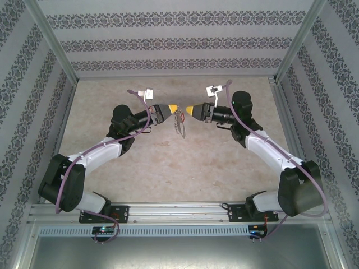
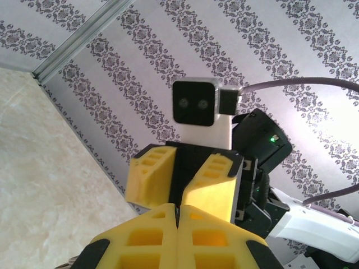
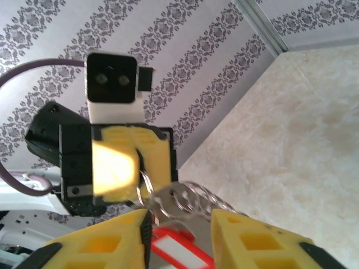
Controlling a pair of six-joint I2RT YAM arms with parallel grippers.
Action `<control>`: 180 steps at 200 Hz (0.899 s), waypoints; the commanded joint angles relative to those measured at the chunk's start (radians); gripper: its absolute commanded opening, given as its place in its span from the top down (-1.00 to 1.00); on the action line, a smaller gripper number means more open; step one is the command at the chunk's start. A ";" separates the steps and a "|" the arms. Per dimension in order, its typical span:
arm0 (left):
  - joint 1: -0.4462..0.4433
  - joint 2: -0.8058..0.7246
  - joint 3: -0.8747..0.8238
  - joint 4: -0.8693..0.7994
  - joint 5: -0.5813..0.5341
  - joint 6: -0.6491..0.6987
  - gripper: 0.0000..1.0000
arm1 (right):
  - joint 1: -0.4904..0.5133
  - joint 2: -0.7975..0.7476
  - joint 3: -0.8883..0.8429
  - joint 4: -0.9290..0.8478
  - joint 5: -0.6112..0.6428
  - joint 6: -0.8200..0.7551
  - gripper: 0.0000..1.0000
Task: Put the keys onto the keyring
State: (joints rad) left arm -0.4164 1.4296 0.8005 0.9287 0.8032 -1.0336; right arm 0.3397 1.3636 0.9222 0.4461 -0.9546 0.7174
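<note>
Above the middle of the table, my left gripper point(image 1: 175, 109) and right gripper point(image 1: 190, 110) nearly meet tip to tip. The grey keyring point(image 1: 179, 126) hangs between and below them. My left gripper point(image 2: 179, 212) is shut with a thin dark edge pinched in its slit. From the right wrist, the left gripper point(image 3: 137, 162) has one small ring of the keyring point(image 3: 193, 193) caught between its fingers. The keys' red tag point(image 3: 182, 251) hangs just beyond my right gripper's point(image 3: 180, 219) jaws, close to the left finger. Those jaws stand apart. The metal key itself is blurred.
The beige table point(image 1: 168, 168) is bounded by patterned walls point(image 1: 168, 45) at the back and both sides, with metal posts at the corners. The arms' rail point(image 1: 179, 210) runs along the near edge.
</note>
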 commanded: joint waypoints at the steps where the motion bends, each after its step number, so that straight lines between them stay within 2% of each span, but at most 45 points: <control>1: 0.008 -0.011 0.006 0.088 0.002 -0.020 1.00 | 0.029 0.031 0.058 0.036 0.039 0.011 0.42; 20: 0.008 -0.012 0.005 0.091 0.003 -0.023 1.00 | 0.045 0.060 0.076 0.060 0.043 0.029 0.52; 66: 0.008 -0.015 0.003 0.089 0.001 -0.022 1.00 | 0.065 0.063 0.056 0.064 0.033 0.023 0.58; 100: 0.007 -0.013 0.004 0.089 0.002 -0.020 1.00 | 0.071 0.054 0.030 0.075 0.032 0.027 0.43; 128: 0.008 -0.015 0.005 0.088 0.002 -0.020 1.00 | 0.074 0.042 0.025 0.075 0.033 0.027 0.43; 154: 0.008 -0.016 0.002 0.088 0.002 -0.022 1.00 | 0.076 0.038 0.029 0.071 0.033 0.026 0.54; 180: 0.008 -0.017 0.000 0.089 0.001 -0.023 1.00 | 0.083 0.046 0.035 0.075 0.033 0.027 0.80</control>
State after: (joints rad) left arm -0.4164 1.4296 0.8005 0.9295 0.7994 -1.0489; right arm 0.4091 1.4208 0.9573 0.4873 -0.9245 0.7418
